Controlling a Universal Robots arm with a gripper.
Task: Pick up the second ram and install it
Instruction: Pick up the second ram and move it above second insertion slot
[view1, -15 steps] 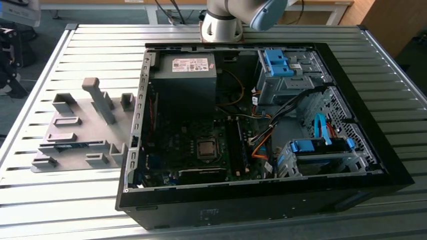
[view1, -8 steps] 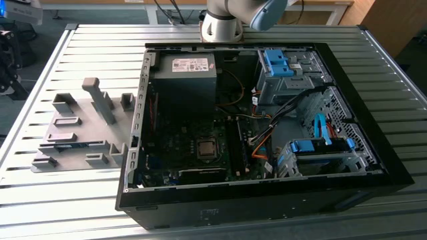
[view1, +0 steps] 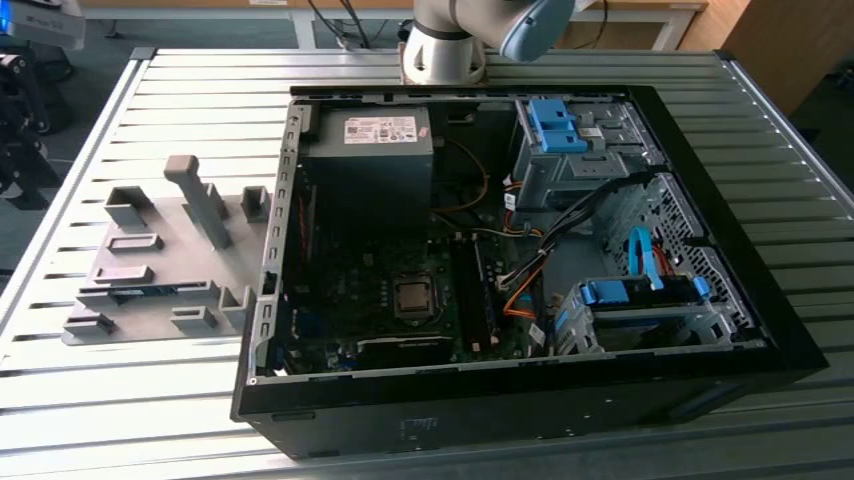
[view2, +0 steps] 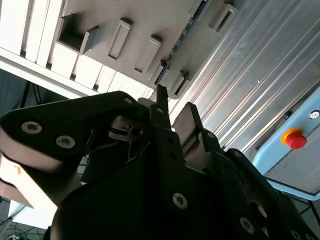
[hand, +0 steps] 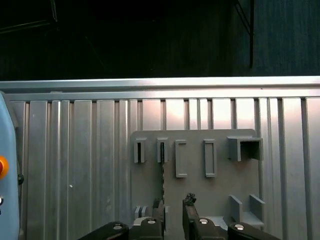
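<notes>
1. The table (view1: 174, 90): slatted metal, carrying every item listed below.
2. The case (view1: 787, 340): black, side panel off, lying at the table's centre with board and cabling exposed.
3. The arm (view1: 447, 45): its base stands at 12 o'clock of the case.
4. The holder (view1: 147, 225): a grey plate with raised blocks, at 9 o'clock of the case and just beside it.
5. The gripper (hand: 174, 206): seen in both wrist views above the holder, fingers apart, nothing between them.
6. The ram (view1: 150, 290): a thin blue stick seated on edge in a holder slot, toward 6 o'clock of the holder in the exterior view. In the first wrist view it runs up to one fingertip (hand: 159, 202). They do not touch.
</notes>
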